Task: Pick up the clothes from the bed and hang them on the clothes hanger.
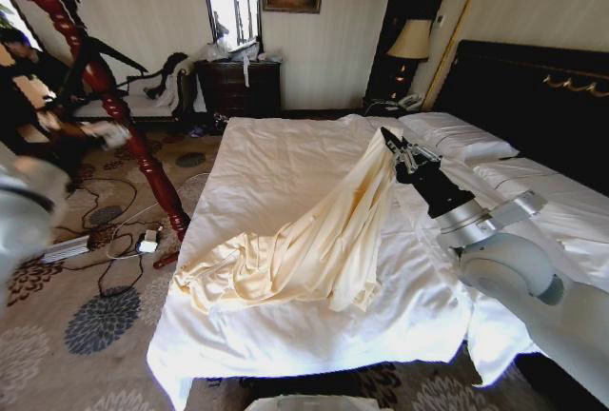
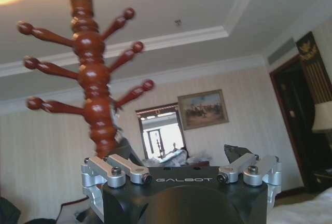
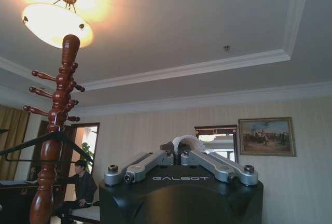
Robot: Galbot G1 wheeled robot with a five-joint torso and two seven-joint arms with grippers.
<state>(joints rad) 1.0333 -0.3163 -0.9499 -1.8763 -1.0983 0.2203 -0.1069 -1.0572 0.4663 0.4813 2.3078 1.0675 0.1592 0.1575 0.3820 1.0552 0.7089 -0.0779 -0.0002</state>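
- Clothes (image 1: pixel 314 240): the cream-yellow garment is partly lifted. One end rises in a taut ridge to the right gripper (image 1: pixel 395 149), while the bulk lies bunched near the foot edge of the bed (image 1: pixel 276 159), towards its left corner.
- Right gripper: clenched on the garment's upper end above the middle of the bed; in the right wrist view a fold of pale cloth (image 3: pixel 188 142) is pinched between the closed fingers.
- Left gripper (image 2: pixel 181 175): held close beside the turned red-brown coat stand (image 1: pixel 95 73) off the bed's left side. Its fingers stand spread apart and hold nothing.
- Clothes hanger (image 3: pixel 49 143): the black hanger hangs on the coat stand, bare, with no cloth on it.
- Progress, as I judge it: the pick-up is under way but not finished, since much of the garment rests on the sheets. Left to do are lifting it clear, carrying it to the stand, and getting it onto the hanger.
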